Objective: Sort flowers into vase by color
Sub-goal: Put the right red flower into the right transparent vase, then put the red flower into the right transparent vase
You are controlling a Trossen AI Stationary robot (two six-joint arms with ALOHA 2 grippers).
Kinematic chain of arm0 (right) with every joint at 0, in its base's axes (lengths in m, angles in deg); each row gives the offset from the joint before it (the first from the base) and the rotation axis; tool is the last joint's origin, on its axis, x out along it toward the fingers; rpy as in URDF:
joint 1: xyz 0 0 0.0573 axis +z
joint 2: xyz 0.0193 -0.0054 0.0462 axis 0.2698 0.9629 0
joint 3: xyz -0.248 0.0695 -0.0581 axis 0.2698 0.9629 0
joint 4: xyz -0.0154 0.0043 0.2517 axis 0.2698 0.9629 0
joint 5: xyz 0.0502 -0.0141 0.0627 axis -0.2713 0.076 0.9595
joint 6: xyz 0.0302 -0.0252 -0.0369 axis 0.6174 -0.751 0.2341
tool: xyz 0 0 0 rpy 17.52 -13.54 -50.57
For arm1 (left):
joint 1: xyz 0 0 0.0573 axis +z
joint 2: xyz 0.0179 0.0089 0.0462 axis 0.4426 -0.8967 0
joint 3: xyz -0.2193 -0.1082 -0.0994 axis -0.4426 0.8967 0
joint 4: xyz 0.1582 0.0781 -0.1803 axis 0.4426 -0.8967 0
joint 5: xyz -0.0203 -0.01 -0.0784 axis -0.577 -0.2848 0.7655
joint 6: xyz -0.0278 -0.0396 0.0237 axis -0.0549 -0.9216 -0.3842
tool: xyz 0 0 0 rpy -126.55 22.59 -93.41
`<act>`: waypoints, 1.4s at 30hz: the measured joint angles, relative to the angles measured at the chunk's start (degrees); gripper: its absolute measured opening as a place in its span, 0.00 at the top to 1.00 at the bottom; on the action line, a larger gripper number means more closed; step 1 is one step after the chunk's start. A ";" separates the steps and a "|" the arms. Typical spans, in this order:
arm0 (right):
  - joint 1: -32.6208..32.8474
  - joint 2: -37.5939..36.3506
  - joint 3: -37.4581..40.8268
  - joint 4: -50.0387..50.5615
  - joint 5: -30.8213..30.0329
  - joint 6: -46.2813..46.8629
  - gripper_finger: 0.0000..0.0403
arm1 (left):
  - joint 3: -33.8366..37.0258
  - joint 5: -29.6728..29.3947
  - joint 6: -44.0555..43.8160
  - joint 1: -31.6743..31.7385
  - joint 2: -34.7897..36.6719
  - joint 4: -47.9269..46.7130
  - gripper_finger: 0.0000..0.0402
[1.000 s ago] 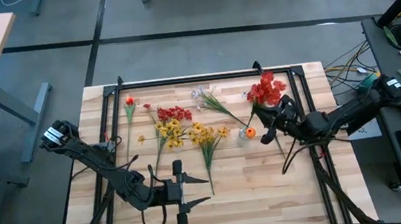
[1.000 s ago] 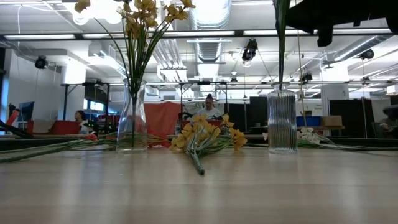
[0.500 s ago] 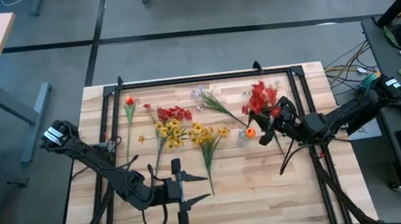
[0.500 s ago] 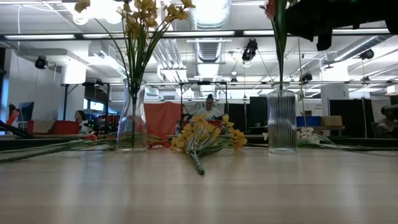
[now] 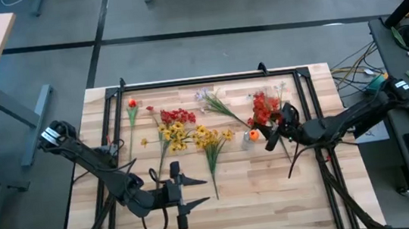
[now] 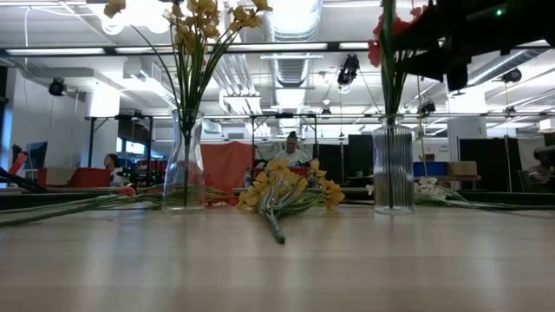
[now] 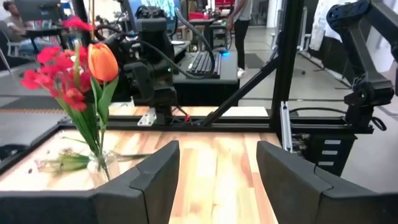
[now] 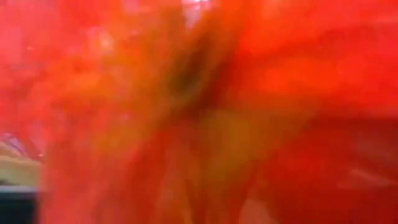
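A ribbed glass vase (image 6: 393, 169) holds an orange tulip (image 7: 102, 62) and a red spray (image 5: 265, 106). The spray's stalks stand in the vase. My right gripper (image 5: 276, 124) hovers open at the spray's blossoms above the vase, and red petals fill its wrist view. A clear vase (image 6: 184, 169) holds yellow flowers. A yellow bunch (image 5: 211, 140), a red spray (image 5: 176, 116), white flowers (image 5: 210, 98) and a single red stem (image 5: 132, 104) lie on the table. My left gripper (image 5: 197, 191) waits open near the front edge. My right gripper stands open beside the red spray's blossoms (image 6: 386, 39), coming level from the table's right. I cannot tell whether a finger touches them. The spray stands upright with its stalks down in the ribbed vase (image 5: 248, 139).
A black frame rail (image 5: 193, 80) runs along the table's far side, with struts down both sides. The yellow bunch's stalks lie between my left gripper and the ribbed vase. People and desks show in the room beyond the table.
The red spray has dropped lower, its stalks sliding down into the ribbed vase and its blossoms sinking toward the rim. My right gripper has moved down toward the vase and has let the spray go.
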 joint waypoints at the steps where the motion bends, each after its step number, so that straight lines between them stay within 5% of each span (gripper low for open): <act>1: 0.00 -0.47 -0.01 1.57 0.39 1.55 0.36 | 0.00 -0.02 -0.85 -0.06 0.25 -0.95 0.50; 14: 0.02 -2.91 -0.05 16.18 8.99 19.46 0.33 | -0.07 0.01 -20.50 -1.01 7.20 -24.49 0.50; 26: 1.70 -1.98 -14.20 58.17 15.03 44.27 0.35 | -0.09 6.60 -60.64 -3.31 13.41 -68.65 0.50; 31: 2.91 -0.29 -18.64 66.01 18.76 48.86 0.35 | 0.62 10.73 -70.04 -2.55 11.72 -81.14 0.50; 42: 4.26 3.19 -21.55 66.92 24.87 49.44 0.36 | 13.85 13.18 -75.50 2.66 11.26 -71.41 0.50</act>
